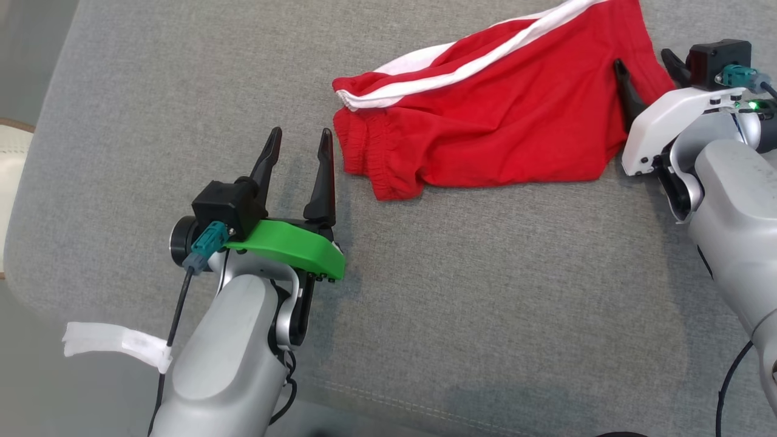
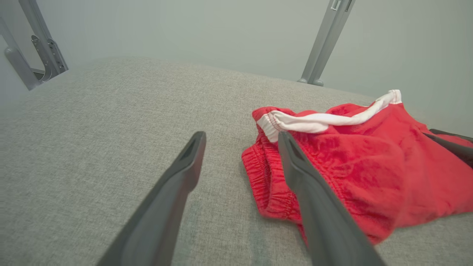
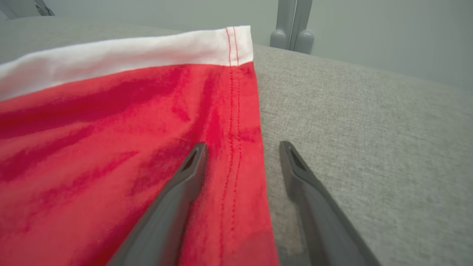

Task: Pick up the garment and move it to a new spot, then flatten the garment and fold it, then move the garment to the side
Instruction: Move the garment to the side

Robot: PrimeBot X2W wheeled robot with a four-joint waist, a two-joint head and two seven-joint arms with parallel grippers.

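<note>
Both spread and empty: left gripper (image 1: 301,132), right gripper (image 1: 641,57).
Shorts (image 1: 498,121), top edge cut off, lie just right of left gripper; right gripper straddles their hem. No tag visible.

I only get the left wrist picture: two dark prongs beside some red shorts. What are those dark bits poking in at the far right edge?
Observer: That's the right pincer, open, at the far end of the shorts. One finger is over the red cloth, the other over bare grey upholstery.
Operator: Is it gripping anything?
Observer: No. The hem lies between its spread fingers, not pinched.
Operator: And my own pincer?
Observer: The head view shows the left pincer open beside the waistband, both fingers over bare upholstery.
</note>
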